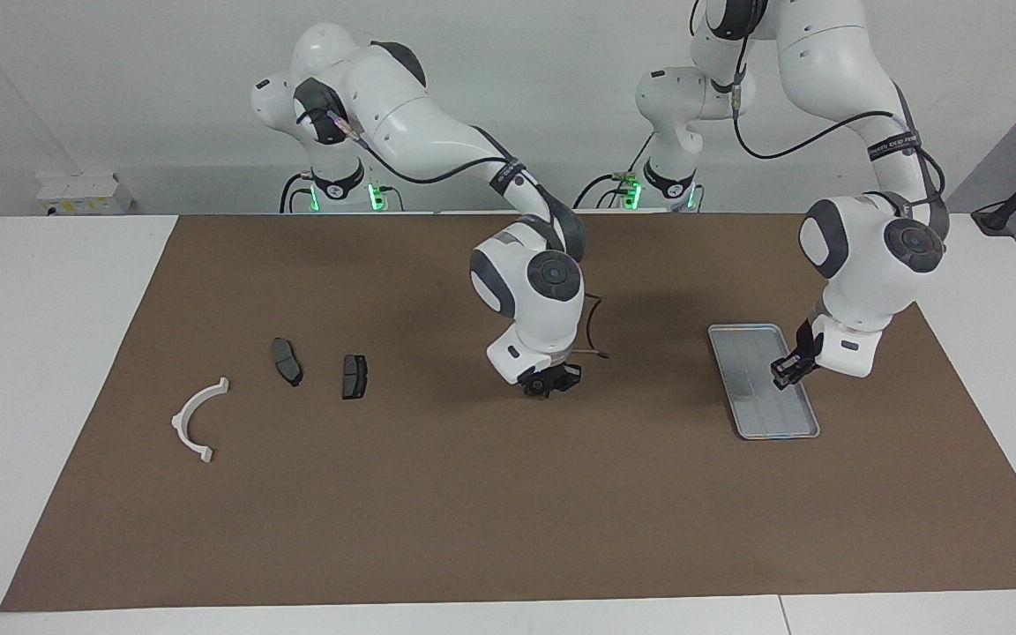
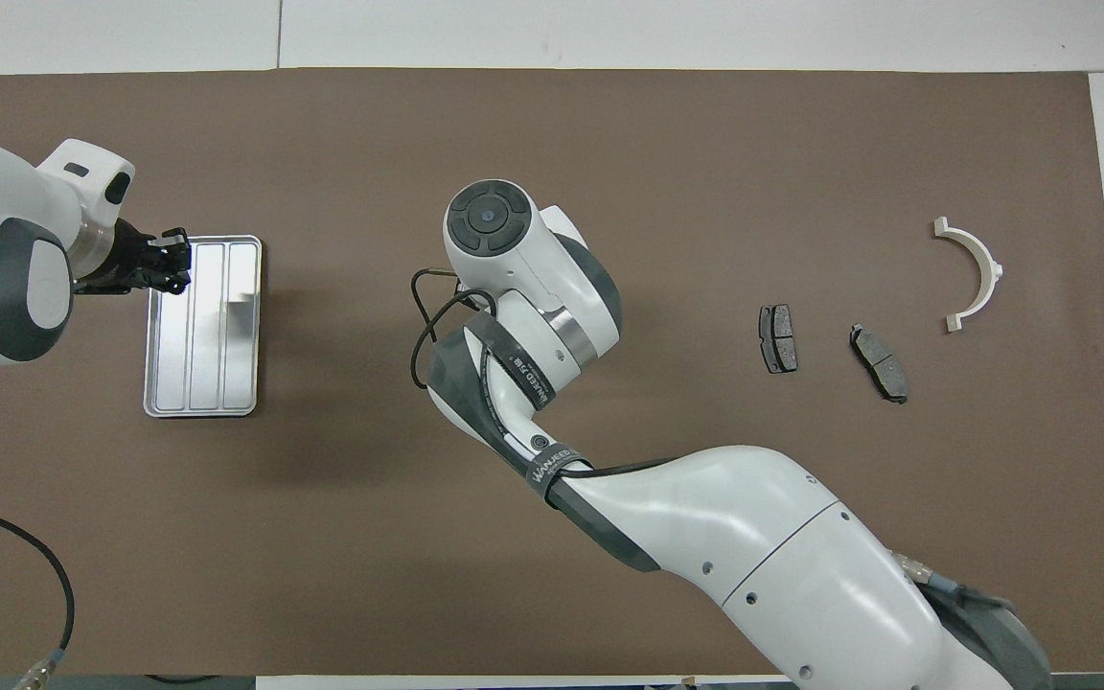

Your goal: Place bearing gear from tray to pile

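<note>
My right gripper point(image 1: 546, 385) low over bare mat mid-table, between tray point(image 1: 742, 339) and pile, fingers closed on small dark thing; I judge it the gear, mid-carry toward pile. Can't confirm identity, too hidden. Pile at right arm's end: two dark pads point(image 1: 287, 361), white arc point(image 1: 195, 417), well apart from gripper. My left gripper point(image 1: 784, 375) waits over tray, fingertips a little apart, most likely holding something small. Tray looks bare.

brown mat point(image 1: 508, 494) covers most of the white worktop point(image 1: 41, 353), bare white strips at both ends; small white box point(image 1: 85, 192) on worktop edge near the wall, at the right arm's end; black cable point(image 2: 25, 565) trails over the mat
</note>
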{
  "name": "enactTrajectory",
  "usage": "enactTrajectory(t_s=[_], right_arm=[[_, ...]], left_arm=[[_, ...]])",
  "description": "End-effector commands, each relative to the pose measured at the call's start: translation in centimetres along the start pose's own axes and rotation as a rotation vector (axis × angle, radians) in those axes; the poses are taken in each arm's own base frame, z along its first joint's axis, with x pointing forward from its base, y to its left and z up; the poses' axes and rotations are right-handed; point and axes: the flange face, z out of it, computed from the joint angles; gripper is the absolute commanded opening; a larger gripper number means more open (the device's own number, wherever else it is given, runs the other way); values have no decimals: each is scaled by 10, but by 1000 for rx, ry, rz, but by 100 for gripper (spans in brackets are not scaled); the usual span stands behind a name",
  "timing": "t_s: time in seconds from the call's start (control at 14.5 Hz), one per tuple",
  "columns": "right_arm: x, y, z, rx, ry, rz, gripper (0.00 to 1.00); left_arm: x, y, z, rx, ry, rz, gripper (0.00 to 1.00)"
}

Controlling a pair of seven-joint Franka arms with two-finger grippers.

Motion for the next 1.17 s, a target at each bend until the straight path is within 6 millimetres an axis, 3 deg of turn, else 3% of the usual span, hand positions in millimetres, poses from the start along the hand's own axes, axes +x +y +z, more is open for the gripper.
enactTrajectory(t_s=[0.0, 0.14, 0.34, 0.62, 0.83, 0.96, 1.1], right_arm=[[29, 37, -25, 20, 0, -12, 0], [54, 65, -27, 27, 12, -57, 0], [94, 120, -30, 30, 22, -122, 0], [132, 184, -27, 27, 26, -183, 0], [156, 232, -19, 31, 33, -203, 0], [162, 246, -16, 22, 34, -205, 0], [169, 264, -8, 26, 27, -217, 0]], left_arm=[[1, 11, -1, 5, -12, -17, 0], [-1, 18, -2, 4, -10, -41, 0], [-12, 53, -7, -1, 1, -88, 0], [-44, 131, -14, -19, 24, -204, 0], [-86, 201, -12, -64, 59, -306, 0], [-112, 241, -13, -124, 95, -350, 0], [-140, 279, 14, -117, 82, -321, 0]])
